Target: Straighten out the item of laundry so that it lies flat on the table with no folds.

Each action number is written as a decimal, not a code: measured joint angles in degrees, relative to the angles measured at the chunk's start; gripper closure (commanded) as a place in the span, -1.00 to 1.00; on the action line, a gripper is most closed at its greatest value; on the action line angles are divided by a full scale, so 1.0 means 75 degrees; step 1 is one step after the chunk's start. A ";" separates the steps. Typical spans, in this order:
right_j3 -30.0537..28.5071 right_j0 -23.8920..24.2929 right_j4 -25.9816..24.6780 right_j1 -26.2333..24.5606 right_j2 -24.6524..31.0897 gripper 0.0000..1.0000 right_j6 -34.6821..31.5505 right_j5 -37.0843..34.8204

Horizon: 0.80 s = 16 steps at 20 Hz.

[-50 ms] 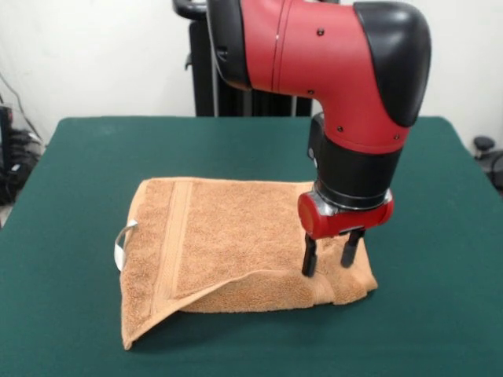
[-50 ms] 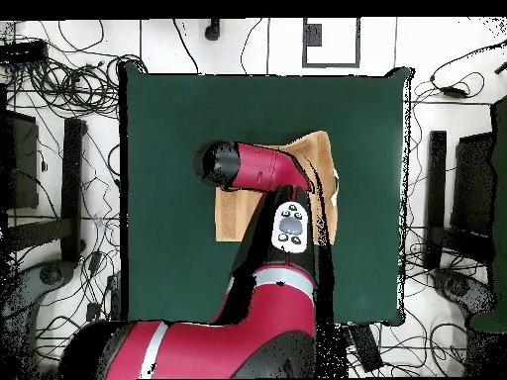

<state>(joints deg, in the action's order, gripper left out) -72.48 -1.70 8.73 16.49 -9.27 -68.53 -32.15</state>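
Note:
The item of laundry [image 1: 236, 236] is an orange-tan towel lying folded over itself in the middle of the green table [image 1: 236, 145]. Its front layer lifts off the layer beneath along the near edge. A woven band [image 1: 177, 236] runs near its left side, with a white tag [image 1: 122, 242] sticking out there. My gripper [image 1: 328, 269] hangs over the towel's right end, open, fingertips at or just above the cloth with nothing between them. In the overhead view the arm [image 2: 262, 168] covers the gripper and most of the towel [image 2: 319, 150].
Green table [image 2: 168, 129] surface extends well beyond the towel on every side. Cables and equipment [image 2: 59, 89] lie on the floor around the table.

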 measured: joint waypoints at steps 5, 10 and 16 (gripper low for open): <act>-0.0012 0.0000 0.0015 0.0034 0.0001 -1.00 0.0000 -0.0102; -0.0300 0.0000 0.0010 0.0488 0.0001 -1.00 0.0000 -0.0820; -0.0793 0.0000 0.0010 0.1589 -0.0002 -1.00 0.0000 -0.2506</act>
<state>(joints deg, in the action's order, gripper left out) -78.43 -1.70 8.80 28.42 -9.28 -68.53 -50.95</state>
